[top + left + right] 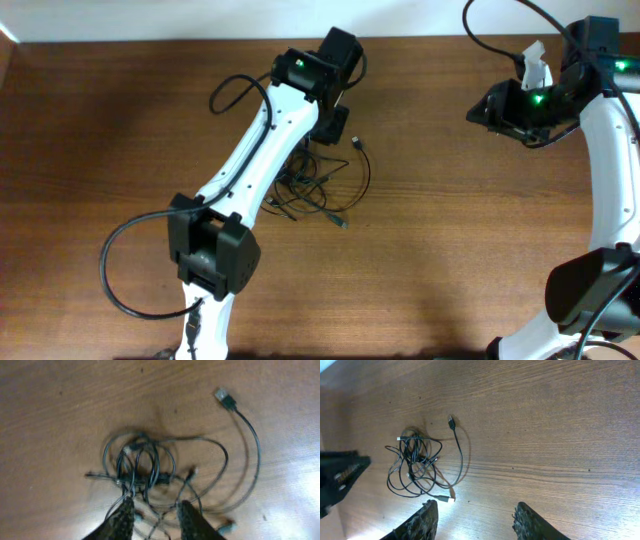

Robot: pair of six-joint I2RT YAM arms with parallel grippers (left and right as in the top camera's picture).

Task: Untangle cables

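The cables (322, 182) lie as a small black tangle of loops on the wooden table, with one strand curving out to a plug (357, 144). In the left wrist view the tangle (150, 467) fills the centre and a silver plug (222, 395) lies at the upper right. My left gripper (156, 510) is partly open well above the far side of the tangle, with no strands between its fingers. It shows in the overhead view (330, 125) at the tangle's far edge. My right gripper (475, 512) is open and empty, far right of the cables (417, 465); overhead it is at the right (482, 112).
The left arm (250, 150) runs diagonally over the table from its base (212, 250), with a thick black arm cable (115, 270) looping beside it. The right arm's base (590, 285) is at the lower right. The table's far edge (200, 40) runs along the top.
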